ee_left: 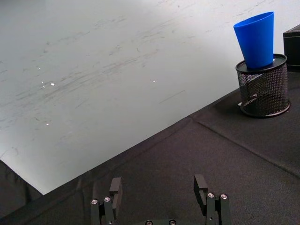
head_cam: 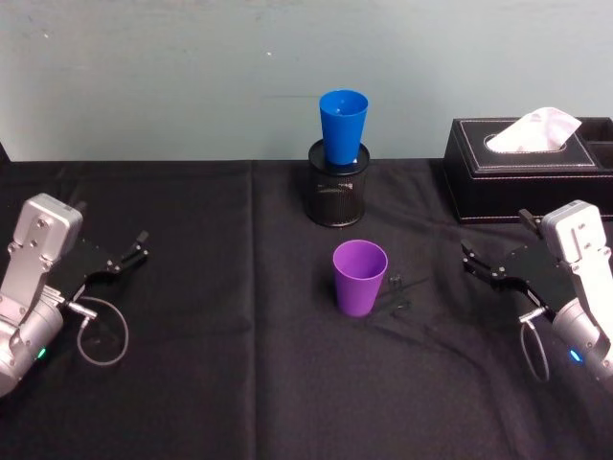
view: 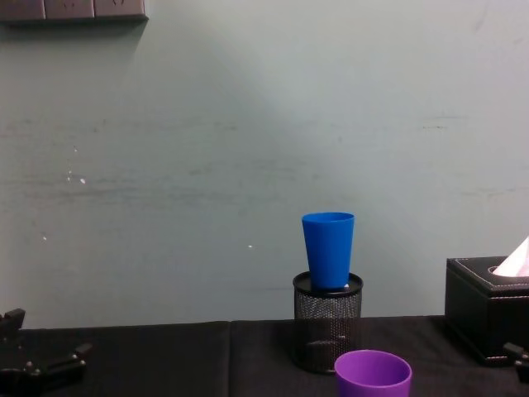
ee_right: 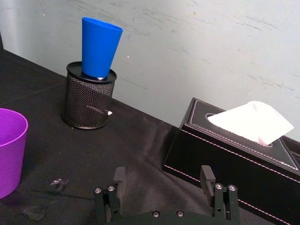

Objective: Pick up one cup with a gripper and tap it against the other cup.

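The purple cup (head_cam: 360, 278) stands upright on the black cloth at the table's middle, also low in the chest view (view: 374, 374) and at the edge of the right wrist view (ee_right: 9, 150). Behind it the blue cup (head_cam: 343, 126) sits upright on the closed top of an upturned black mesh pen holder (head_cam: 338, 192), the blue cup (view: 328, 250) rising above the holder's rim. My left gripper (head_cam: 113, 222) rests open at the far left, well away from both cups. My right gripper (head_cam: 495, 237) rests open at the far right, nothing between its fingers.
A black tissue box (head_cam: 527, 158) with a white tissue stands at the back right, just beyond the right gripper. A small dark scrap (head_cam: 397, 292) lies beside the purple cup. A pale wall closes the table's far edge.
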{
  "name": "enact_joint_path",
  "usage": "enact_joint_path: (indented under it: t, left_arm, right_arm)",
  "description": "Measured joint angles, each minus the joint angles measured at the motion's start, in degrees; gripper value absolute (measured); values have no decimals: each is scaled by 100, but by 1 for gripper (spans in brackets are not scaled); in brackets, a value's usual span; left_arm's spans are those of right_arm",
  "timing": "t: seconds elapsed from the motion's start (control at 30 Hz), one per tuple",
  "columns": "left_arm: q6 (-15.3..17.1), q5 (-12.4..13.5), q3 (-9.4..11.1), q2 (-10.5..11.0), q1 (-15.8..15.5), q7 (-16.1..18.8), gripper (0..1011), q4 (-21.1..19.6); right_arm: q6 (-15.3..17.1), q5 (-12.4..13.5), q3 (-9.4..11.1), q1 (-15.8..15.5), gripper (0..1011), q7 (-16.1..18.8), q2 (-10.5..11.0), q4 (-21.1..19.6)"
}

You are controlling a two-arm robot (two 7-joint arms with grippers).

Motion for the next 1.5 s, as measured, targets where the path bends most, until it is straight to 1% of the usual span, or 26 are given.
enact_joint_path:
  t: [1.5]
  left_arm:
    - [0,0,0,0,0,0,1000,0]
  right_arm:
    - [0,0,0,0,1004,0,0,0]
